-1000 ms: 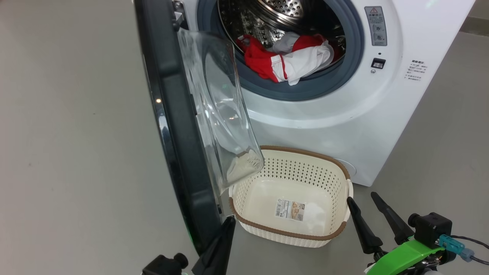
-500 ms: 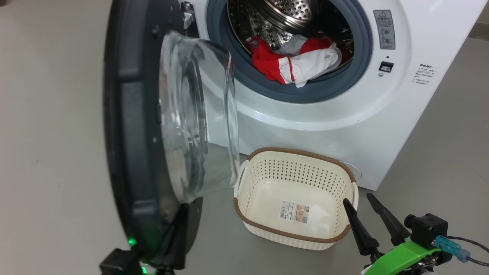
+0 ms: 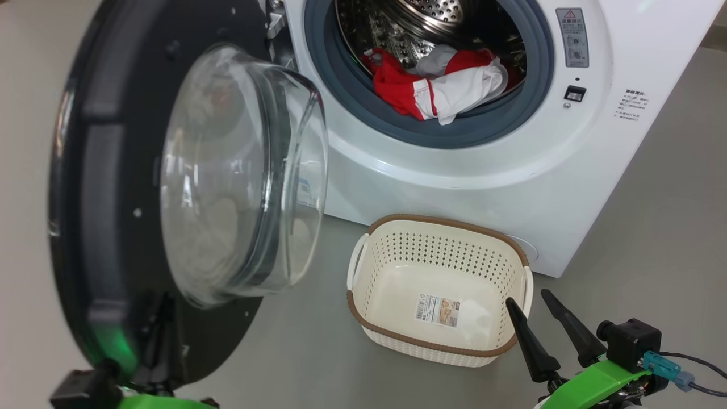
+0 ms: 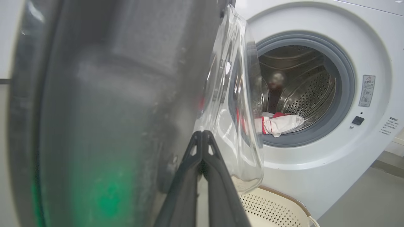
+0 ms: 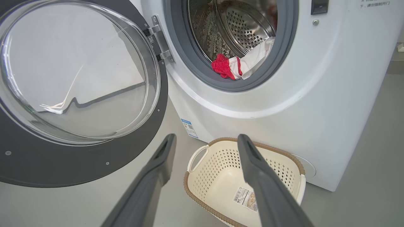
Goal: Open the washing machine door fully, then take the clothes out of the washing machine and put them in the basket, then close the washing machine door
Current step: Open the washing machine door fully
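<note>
Left gripper (image 4: 202, 135) closed, beside washing machine door (image 4: 110, 94) inner face

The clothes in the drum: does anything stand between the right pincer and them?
Nothing visible does. The washing machine door is swung aside to the left, so the drum is uncovered. The right pincer is open, low by the basket, and the clothes lie on the grey ring's lower edge.
</note>
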You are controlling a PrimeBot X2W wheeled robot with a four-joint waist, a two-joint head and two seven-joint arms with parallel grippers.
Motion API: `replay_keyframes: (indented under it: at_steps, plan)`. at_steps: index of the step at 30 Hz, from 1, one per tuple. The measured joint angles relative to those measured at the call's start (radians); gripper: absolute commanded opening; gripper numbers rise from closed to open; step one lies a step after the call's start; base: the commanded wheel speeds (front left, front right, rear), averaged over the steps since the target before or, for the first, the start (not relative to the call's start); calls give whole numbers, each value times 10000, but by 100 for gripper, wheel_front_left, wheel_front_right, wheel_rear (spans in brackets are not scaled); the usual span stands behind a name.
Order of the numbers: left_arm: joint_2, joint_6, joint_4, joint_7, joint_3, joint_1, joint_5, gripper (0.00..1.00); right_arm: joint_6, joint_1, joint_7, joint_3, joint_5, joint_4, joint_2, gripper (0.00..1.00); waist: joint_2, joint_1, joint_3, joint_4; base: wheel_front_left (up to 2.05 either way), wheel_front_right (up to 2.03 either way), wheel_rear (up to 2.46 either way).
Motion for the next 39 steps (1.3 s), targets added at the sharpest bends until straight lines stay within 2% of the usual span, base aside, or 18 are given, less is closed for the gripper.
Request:
replay_keyframes:
  at_steps: [9, 23, 39]
  plan:
    - [-107, -144, 548, 0, 1402, -732, 493, 0, 6, -70, -2, 36, -2, 0, -81, 100, 0, 0, 244, -88, 0, 0, 0]
    - [63, -366, 1737, -2, 3429, -2197, 1104, 0, 6, -339, 0, 117, -6, -6, -188, 100, 0, 0, 635, -246, 0, 0, 0]
    - [366, -370, 3400, -15, 5206, -3988, 1766, 0, 6, -996, -2, 132, -21, -134, -491, 100, 0, 0, 1364, -423, 0, 0, 0]
